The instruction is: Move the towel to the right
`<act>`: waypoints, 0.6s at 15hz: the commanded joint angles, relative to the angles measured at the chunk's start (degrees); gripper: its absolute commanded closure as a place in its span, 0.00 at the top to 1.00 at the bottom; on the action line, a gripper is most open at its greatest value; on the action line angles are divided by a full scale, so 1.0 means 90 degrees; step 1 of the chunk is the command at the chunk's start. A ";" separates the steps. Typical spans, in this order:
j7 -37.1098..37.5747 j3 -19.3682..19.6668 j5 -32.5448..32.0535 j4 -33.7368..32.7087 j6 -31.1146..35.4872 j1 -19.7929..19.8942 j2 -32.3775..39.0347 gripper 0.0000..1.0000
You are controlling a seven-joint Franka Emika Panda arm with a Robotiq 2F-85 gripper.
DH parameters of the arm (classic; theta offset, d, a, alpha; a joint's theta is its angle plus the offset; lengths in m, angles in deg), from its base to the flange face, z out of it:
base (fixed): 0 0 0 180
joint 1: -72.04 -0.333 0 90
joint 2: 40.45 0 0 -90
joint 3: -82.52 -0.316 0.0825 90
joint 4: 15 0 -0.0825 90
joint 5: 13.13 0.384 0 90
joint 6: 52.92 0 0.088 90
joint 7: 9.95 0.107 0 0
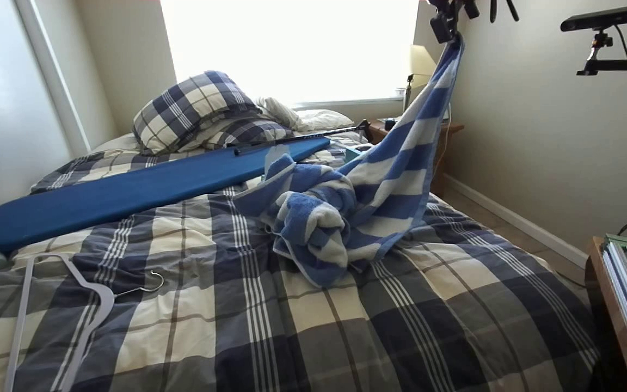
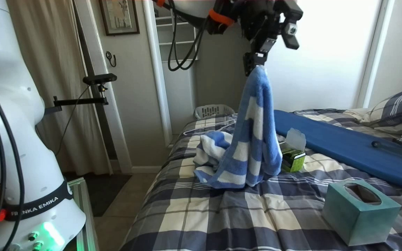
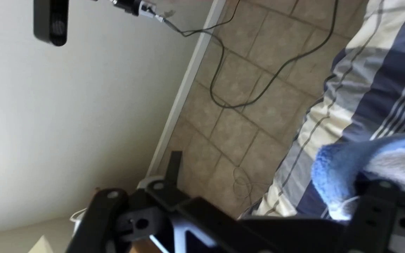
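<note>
The blue & white stripy towel (image 1: 389,188) is part up, part down: one end goes up to the end effector (image 2: 274,53), & the rest sits in a bunch nr the middle of the worktop (image 1: 183,332), i.e. a bed w/ a check cover (image 1: 444,305). The end effector's two fingers (image 2: 290,41) are spread wide, & the towel hangs from the tip of just one. That bit's a blur in the wrist view, so can't tell exactly how it's caught. The big white arm (image 2: 16,115) stands beside the worktop w/ a green light (image 2: 53,233) on at its foot. In an exterior view, a green box (image 2: 292,159) is just beside the towel, & a blue-green tissue box (image 2: 358,216) is apart from it, closer to the cam. A long blue board (image 1: 139,190) lies btwn the towel & the pillows (image 1: 196,109), w/ a black stick (image 1: 313,134) nr its far end. A pale hanger (image 1: 104,302) lies well apart from the towel, nr the board's other end. A lamp (image 1: 421,61) is by the bright window (image 1: 292,49).
</note>
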 commanded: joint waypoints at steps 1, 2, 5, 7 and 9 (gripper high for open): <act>0.0563 0.0135 -0.0877 -0.0042 0.0889 0.0130 0.0058 1.00; 0.0771 0.0176 -0.0978 -0.0067 0.1247 0.0181 0.0101 1.00; 0.1593 0.0319 -0.0859 -0.0057 0.2228 0.0333 0.0249 1.00; 0.2080 0.0402 -0.0489 -0.0090 0.2605 0.0424 0.0393 1.00; 0.2298 0.0450 0.0113 -0.0176 0.2539 0.0499 0.0573 1.00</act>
